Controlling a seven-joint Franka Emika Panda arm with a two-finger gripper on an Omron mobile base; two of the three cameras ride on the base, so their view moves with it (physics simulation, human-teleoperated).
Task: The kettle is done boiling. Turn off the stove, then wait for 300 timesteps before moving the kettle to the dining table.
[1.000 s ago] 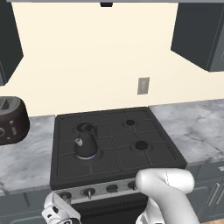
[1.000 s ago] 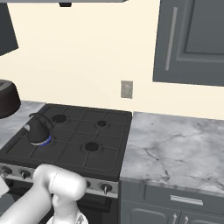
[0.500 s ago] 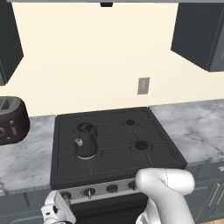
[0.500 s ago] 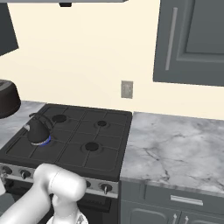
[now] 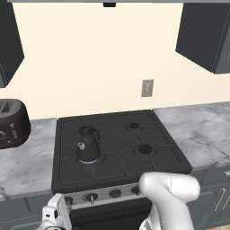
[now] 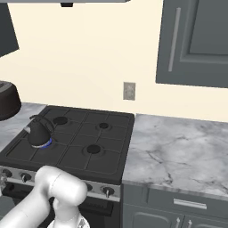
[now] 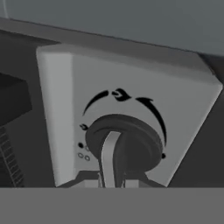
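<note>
Black and squat, the kettle sat upright on the front left burner of the stove, its arched handle on top and its pale-tipped spout turned toward the left. A ring of blue flame showed under its base in both base views, so that burner was lit. In the right base view the kettle stood near the stove's left edge, with three bare burners behind and beside it.

Down at the stove's silver front strip, the tool was low at the far left end of the knob row. In the hand view a black knob with a pale central ridge sat on the silver panel directly ahead and very close, with curved black markings arching above it. The tool's tips were pressed nearly together at that knob; whether they actually pinched its ridge could not be told.

A dark brown toaster stood on the marble tabletop left of the stove, well apart from the kettle.
</note>
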